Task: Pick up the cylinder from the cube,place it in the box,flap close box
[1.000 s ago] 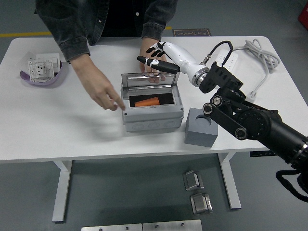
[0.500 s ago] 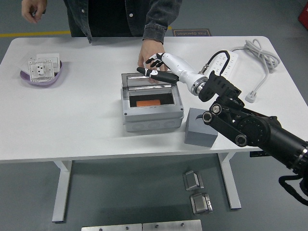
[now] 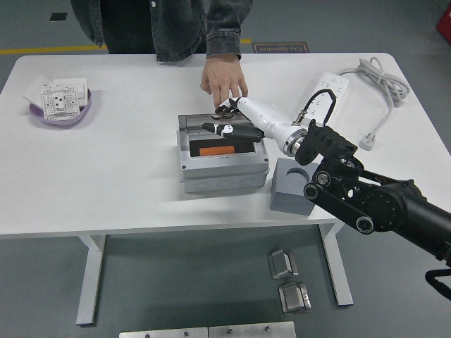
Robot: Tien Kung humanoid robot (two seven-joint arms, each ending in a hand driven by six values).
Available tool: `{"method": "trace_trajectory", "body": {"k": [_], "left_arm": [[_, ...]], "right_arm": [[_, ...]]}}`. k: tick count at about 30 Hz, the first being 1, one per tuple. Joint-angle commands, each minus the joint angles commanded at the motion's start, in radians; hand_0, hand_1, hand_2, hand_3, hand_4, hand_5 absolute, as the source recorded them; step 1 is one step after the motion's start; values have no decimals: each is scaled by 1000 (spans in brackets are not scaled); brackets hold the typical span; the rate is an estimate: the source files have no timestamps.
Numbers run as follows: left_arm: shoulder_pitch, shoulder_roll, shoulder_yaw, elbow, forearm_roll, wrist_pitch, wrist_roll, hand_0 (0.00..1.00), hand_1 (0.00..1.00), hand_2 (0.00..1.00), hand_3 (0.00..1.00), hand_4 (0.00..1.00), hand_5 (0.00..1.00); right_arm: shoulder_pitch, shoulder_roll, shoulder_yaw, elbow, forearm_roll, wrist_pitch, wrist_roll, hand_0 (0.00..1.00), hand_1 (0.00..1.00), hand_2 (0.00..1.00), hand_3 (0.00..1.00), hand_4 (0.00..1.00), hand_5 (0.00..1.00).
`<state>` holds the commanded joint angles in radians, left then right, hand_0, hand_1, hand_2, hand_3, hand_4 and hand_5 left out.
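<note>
Your right hand (image 3: 227,121) rests open-fingered on the half-lowered flap (image 3: 218,125), gripping nothing. The orange cylinder (image 3: 216,151) lies inside the box (image 3: 224,172), left of the cube (image 3: 294,186). A person's hand (image 3: 223,79) touches the box's far edge.

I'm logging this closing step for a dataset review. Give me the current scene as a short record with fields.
right hand: on the lid, fingers spread, holding nothing
left hand: not in view
box: grey, on the white table, lid partly lowered
cylinder: orange, lying inside the box
cube: grey, right of the box, round recess on top empty
person's hand: touching the far edge of the box
other items: purple bowl far left, power strip far right
</note>
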<state>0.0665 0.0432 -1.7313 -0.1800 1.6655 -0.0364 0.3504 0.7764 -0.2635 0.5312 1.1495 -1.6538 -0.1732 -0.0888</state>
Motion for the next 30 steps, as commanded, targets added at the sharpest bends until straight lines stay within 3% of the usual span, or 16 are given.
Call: {"method": "trace_trajectory", "body": {"k": [16,25,30], "left_arm": [[6,-6,-6,0,5,0,-3,722,732,709,861,561,129],[7,-6,1,0,-2,3,-6,721,733,708,860,559,124],[8,-5,-6,0,4,2,-4,721,732,708,859,558,121]], "right_arm": [[-60,-22,-34,123,-71,4,-71,815,719,719,747,952,998],[-95,-38,15,128,-83,-2,-74,811,720,724,749,931,998],[-160,-71,120,155,-108,-6,-70,803,719,723,749,924,998]]}}
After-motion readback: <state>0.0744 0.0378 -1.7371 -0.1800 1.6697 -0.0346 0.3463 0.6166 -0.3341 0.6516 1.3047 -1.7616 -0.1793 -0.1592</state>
